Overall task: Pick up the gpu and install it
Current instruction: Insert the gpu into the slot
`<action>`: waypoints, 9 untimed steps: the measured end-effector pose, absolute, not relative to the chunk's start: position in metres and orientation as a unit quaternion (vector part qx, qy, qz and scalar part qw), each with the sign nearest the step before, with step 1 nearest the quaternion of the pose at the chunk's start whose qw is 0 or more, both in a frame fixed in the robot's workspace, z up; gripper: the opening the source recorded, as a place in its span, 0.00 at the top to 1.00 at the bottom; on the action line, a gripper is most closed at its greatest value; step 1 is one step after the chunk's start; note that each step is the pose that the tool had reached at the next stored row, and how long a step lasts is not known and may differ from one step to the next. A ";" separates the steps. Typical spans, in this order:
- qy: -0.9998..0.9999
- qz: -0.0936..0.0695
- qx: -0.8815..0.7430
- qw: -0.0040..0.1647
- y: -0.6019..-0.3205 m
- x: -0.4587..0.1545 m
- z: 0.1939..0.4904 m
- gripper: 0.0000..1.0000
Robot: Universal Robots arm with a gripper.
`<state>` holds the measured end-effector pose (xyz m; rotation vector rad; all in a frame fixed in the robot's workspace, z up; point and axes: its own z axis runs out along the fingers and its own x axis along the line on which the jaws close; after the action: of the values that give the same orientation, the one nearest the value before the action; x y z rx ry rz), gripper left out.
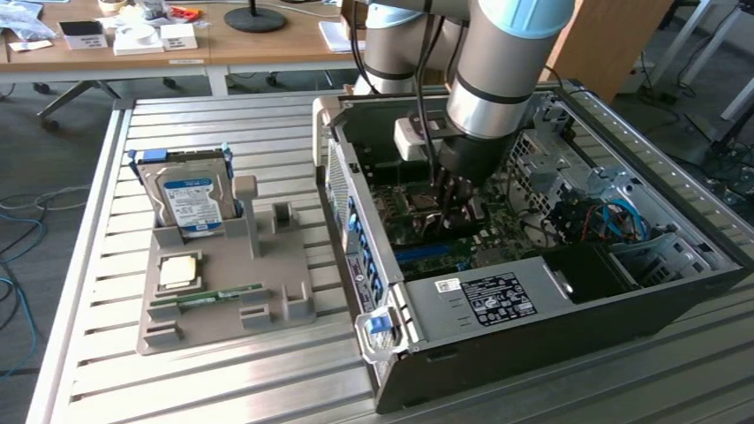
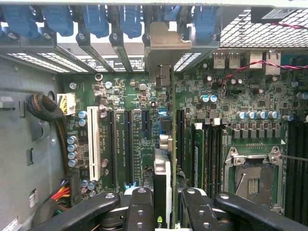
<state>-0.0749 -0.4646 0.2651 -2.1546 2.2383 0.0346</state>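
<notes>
Jaws part-closed, clamped on the gpu [image 2: 162, 178] near one end. Card sits edge-on inside the PC case [image 1: 531, 353], low over the motherboard [image 2: 139, 96], between the long black slots [image 2: 129, 144] and the RAM slots [image 2: 202, 154]. Can't tell if its connector is in a slot. In the ext. view the case is at 3 o'clock of the grey tray [image 1: 282, 305], w/ the hard drive [image 1: 194, 203] at the tray's 12 o'clock end.

Risks, my read: thin rigid PCB, smooth faces, narrow grip, so the card could tilt or slip if pushed off-axis. Silver bracket [image 2: 166, 48], bent sheet metal, is close to the rear frame & blue plastic clips [image 2: 96, 19] and could snag there. A misaligned push may flex the board or scrape the small can capacitors [image 2: 72, 149]. Braided cable bundle [image 2: 45, 108] is well apart.
</notes>
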 end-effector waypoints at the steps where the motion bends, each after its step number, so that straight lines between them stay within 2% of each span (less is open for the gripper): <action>1: 0.720 0.011 -0.693 0.017 -0.465 -0.075 0.265 0.73; 9: 0.720 0.011 -0.693 0.017 -0.465 -0.076 0.265 0.73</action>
<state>-0.0755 -0.4654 0.2650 -2.1547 2.2385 0.0341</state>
